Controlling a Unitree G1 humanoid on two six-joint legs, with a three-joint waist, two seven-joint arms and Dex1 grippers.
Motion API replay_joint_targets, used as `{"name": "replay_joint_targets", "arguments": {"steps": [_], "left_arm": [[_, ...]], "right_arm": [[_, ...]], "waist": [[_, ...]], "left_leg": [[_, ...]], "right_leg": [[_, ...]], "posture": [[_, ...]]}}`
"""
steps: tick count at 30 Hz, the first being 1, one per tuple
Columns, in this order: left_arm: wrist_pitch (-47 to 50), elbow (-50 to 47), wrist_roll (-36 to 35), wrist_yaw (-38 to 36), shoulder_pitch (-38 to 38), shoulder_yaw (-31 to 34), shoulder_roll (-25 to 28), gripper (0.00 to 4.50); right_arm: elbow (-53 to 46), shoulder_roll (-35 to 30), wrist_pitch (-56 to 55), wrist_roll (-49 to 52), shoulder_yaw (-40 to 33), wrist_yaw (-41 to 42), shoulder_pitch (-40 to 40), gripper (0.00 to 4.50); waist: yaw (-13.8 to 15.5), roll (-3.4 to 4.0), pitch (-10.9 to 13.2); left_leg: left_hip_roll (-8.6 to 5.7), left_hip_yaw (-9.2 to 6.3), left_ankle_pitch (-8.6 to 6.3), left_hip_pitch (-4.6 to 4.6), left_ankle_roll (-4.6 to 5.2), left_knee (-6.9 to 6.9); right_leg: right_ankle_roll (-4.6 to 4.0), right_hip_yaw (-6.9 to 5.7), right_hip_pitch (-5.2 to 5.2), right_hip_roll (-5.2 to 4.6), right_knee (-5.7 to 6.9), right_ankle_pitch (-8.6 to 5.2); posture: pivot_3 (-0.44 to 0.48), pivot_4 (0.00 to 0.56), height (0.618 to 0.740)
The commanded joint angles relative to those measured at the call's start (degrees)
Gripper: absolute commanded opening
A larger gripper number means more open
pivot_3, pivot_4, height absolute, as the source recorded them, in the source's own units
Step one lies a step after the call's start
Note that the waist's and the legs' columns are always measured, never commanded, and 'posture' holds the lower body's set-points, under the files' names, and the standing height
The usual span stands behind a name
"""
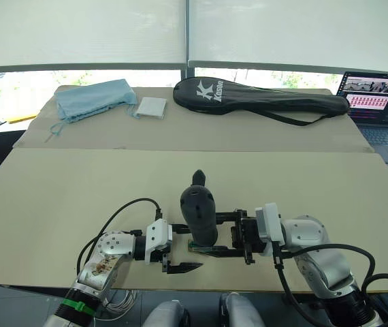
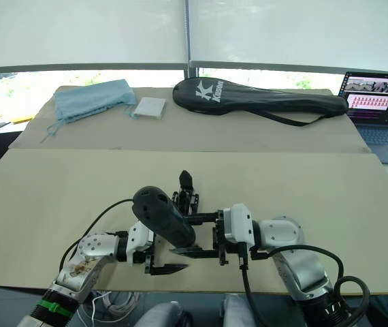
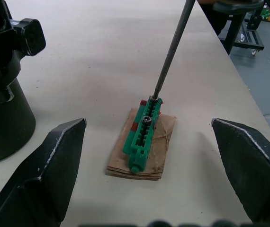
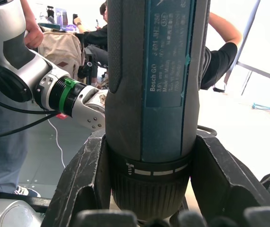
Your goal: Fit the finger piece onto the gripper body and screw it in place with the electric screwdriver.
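Observation:
My right gripper is shut on the electric screwdriver, a thick black tool standing tilted near the table's front edge; its barrel sits between the fingers. The thin metal bit points down, its tip resting on a small green block that lies on a tan card. My left gripper stands wide open on either side of that block, holding nothing. The gripper body, black with one pointed finger sticking up, stands just behind the screwdriver and appears as a dark block beside the left fingers. The finger piece is hidden.
At the far side of the table lie a long black racket bag, a light blue cloth bag and a white pad. A laptop stands at the far right. People sit beyond the table's edge.

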Motion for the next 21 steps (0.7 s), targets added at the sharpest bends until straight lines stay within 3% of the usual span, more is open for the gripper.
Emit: {"name": "replay_joint_targets", "arguments": {"steps": [1,21], "left_arm": [[0.5,1.2,0.8,0.2,1.1,-1.6,-0.2,4.50],[0.1,0.1,-1.0,-0.6,1.5,-0.1,0.2,4.50]], "right_arm": [[-0.4,0.4,-0.5,0.9,-0.7,-1.0,0.0,1.92],[-0.3,1.1,-0.8,2.0,-1.2,-1.1,-1.4,1.92]], "waist": [[0.0,0.00,0.0],[-0.1,0.00,0.0]], "left_leg": [[0.00,0.00,0.00,0.00,0.00,0.00],[0.00,0.00,0.00,0.02,0.00,-0.01]], "right_leg": [[0.00,0.00,0.00,0.00,0.00,0.00],[0.00,0.02,-0.01,0.01,0.00,0.00]], "posture": [[0.000,0.150,0.740],[0.000,0.150,0.740]]}}
